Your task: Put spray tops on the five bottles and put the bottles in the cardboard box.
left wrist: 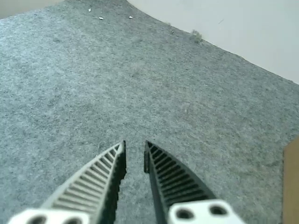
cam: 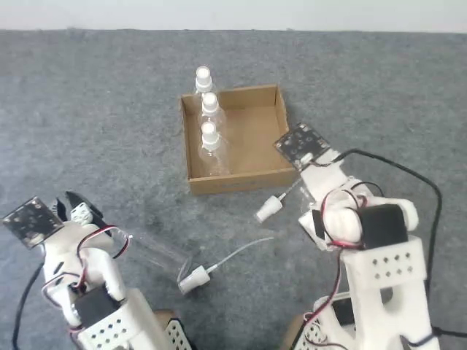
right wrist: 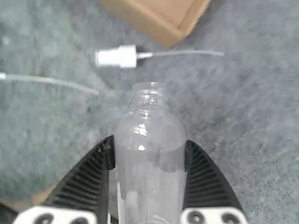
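My right gripper (right wrist: pixel 149 151) is shut on a clear, capless bottle (right wrist: pixel 148 135) with its open neck pointing away from the wrist. Just ahead of the neck, a white spray top (right wrist: pixel 117 56) with its thin tube lies on the carpet near the cardboard box (right wrist: pixel 163 18). In the high view the right gripper (cam: pixel 310 208) sits by the box's (cam: pixel 241 179) front right corner. Three capped bottles (cam: pixel 210 131) stand along the box's left wall. Another clear bottle (cam: pixel 157 251) lies on the carpet beside a second spray top (cam: pixel 193 279). My left gripper (left wrist: pixel 135 147) is slightly open over bare carpet.
Grey carpet covers the table, with a pale wall (left wrist: pixel 243 28) beyond its far edge. The second spray top's long tube (cam: pixel 244 249) stretches toward the right gripper. Carpet to the left of the box and behind it lies bare.
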### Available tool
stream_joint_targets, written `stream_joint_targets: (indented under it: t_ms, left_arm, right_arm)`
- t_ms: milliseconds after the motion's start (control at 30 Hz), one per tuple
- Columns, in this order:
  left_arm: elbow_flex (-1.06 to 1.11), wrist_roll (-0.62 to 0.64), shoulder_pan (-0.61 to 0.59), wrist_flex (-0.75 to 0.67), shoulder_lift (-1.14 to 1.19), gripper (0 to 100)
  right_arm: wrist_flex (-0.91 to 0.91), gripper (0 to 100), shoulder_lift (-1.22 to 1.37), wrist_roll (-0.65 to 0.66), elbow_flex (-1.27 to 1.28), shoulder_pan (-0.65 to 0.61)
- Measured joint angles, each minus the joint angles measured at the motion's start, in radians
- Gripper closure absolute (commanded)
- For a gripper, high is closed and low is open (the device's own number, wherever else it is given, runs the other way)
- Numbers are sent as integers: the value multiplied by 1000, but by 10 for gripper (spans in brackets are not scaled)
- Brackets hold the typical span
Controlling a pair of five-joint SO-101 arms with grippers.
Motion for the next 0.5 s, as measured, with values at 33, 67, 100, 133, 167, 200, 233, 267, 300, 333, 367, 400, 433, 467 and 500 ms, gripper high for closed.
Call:
stream_joint_targets:
  t_ms: [33, 67, 100, 133, 167, 200, 233, 267, 300, 333, 367, 400, 433, 467, 500]
  left_arm:
    - [0, 0, 0, 0, 0, 938]
    - [0, -2, 0, 0, 0, 938]
    - [0, -2, 0, 0, 0, 938]
    - [0, -2, 0, 0, 0, 938]
    - [0, -2, 0, 0, 0, 938]
    - [0, -2, 0, 0, 0, 938]
    - [0, -2, 0, 0, 0, 938]
    - [0, -2, 0, 0, 0, 938]
    - [0, -2, 0, 0, 0, 938]
    - [0, -2, 0, 0, 0, 938]
    - [0, -2, 0, 0, 0, 938]
    - [0, -2, 0, 0, 0, 938]
    - [0, -2, 0, 0, 0, 938]
    - [0, -2, 0, 0, 0, 938]
    - [0, -2, 0, 0, 0, 938]
  right_arm:
    - [0, 954, -21, -17, -8, 0]
    - [0, 954, -46, -32, -9, 0]
    - [0, 954, -72, -48, -11, -12]
    - [0, 954, -103, -61, -11, -29]
    - [0, 954, -130, -74, -12, -48]
    - [-2, 954, -160, -83, -12, -61]
    - [-6, 954, -190, -91, -12, -69]
    - [-15, 954, -213, -98, -12, -77]
    - [-26, 954, -235, -106, -12, -84]
    - [-40, 954, -256, -114, -9, -94]
    - [-55, 954, -279, -120, 2, -97]
    - [-74, 954, -299, -129, 18, -95]
    - [-92, 954, -308, -137, 38, -95]
    - [-115, 954, -313, -146, 63, -94]
    - [-137, 954, -310, -153, 91, -92]
